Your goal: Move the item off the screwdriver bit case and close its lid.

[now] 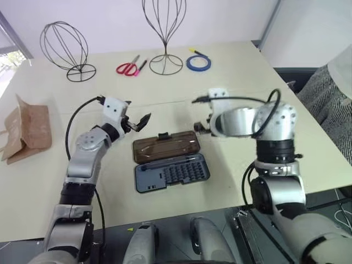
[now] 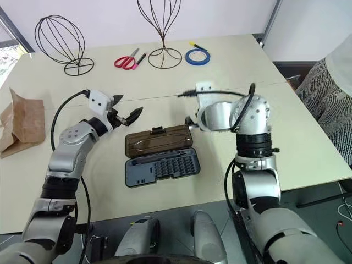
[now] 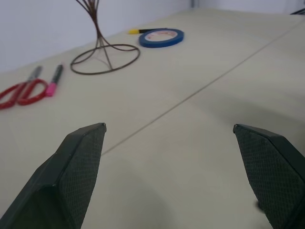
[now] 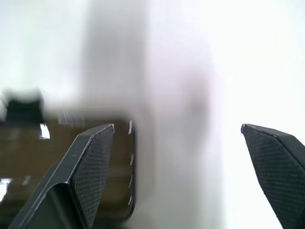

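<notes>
Left eye view: the paper bag lies on the table well to the left of the bit case. Just left of the case hovers the left gripper, fingers spread, empty. The case lies open, its smoky lid flat behind it. Just right of the lid, the right gripper stands spread, holding nothing.

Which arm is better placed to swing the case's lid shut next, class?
Probably the right: its open gripper hovers at the lid, which lies flat open. The left gripper hangs beside it.
</notes>
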